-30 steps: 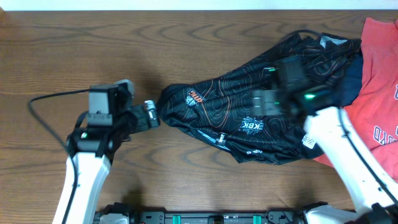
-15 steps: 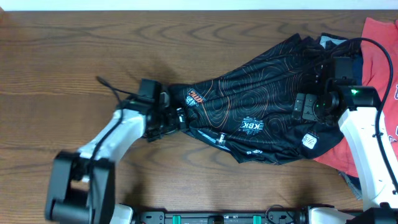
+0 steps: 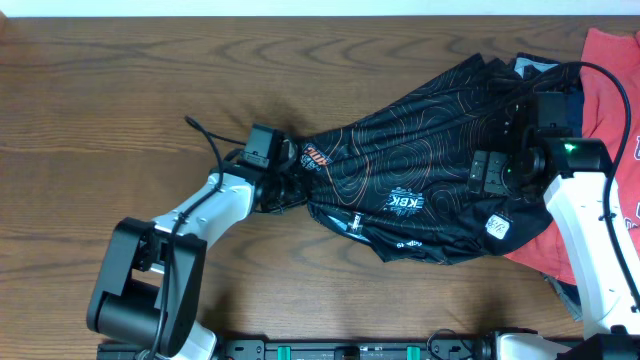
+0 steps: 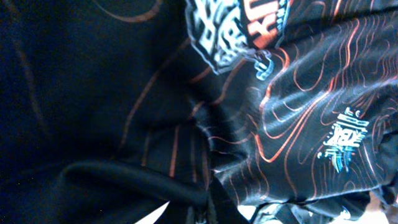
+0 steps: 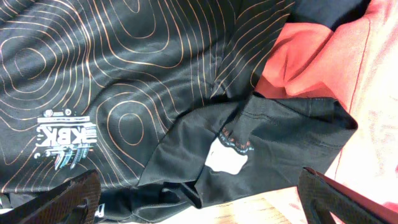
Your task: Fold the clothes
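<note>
The clothes, a thin black jersey [image 3: 400, 170] with orange contour lines and logos, lie bunched across the middle and right of the table. My left gripper [image 3: 283, 182] is at the jersey's left tip, shut on a fold of the fabric. In the left wrist view the jersey [image 4: 298, 124] fills the frame and is pinched at the left gripper [image 4: 202, 214]. My right gripper [image 3: 488, 172] hovers open over the jersey's right part. Its fingers [image 5: 68, 199] stand wide apart above the dark hem of the jersey [image 5: 124, 74], holding nothing.
A red tee [image 3: 610, 120] lies at the right edge, partly under the jersey, and shows as red cloth [image 5: 323, 56] in the right wrist view. A navy garment [image 3: 565, 125] sits between them. Bare wooden table [image 3: 120, 80] spreads to the left.
My left arm has reached right to the jersey's left tip and its gripper has shut on the fabric. The right arm shifted right early on, then stayed still and open.
</note>
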